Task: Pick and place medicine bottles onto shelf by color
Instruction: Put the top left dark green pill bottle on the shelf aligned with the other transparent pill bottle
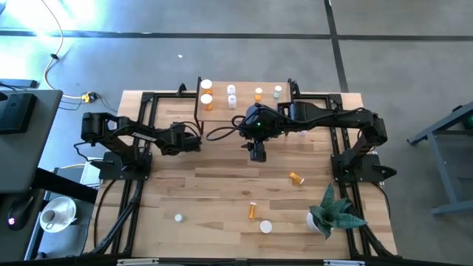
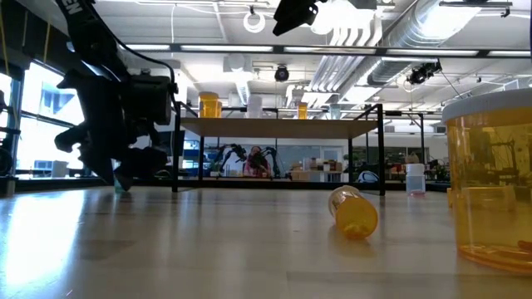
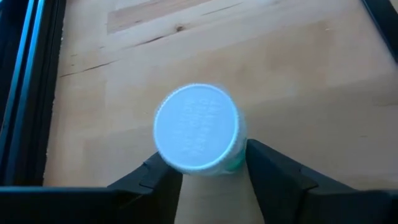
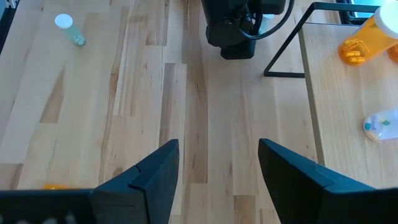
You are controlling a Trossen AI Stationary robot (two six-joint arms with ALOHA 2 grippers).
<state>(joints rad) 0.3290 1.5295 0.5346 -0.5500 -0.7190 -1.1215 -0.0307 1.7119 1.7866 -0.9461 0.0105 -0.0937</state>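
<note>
Left wrist view: the left gripper (image 3: pixel 208 168) is closing its jaws around a green bottle (image 3: pixel 198 128) near the shelf (image 1: pixel 244 103). The right gripper (image 4: pixel 217 165) jaws stand apart, holding nothing.

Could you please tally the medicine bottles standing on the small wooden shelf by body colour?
Orange medicine bottles with white caps: 3
Clear medicine bottles with white caps: 2
Pale green medicine bottle with white cap: 1
Total on the small light-wood shelf: 6

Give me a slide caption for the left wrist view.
Left gripper straddling a white-capped pale green medicine bottle upright on the light wooden tabletop.
</note>
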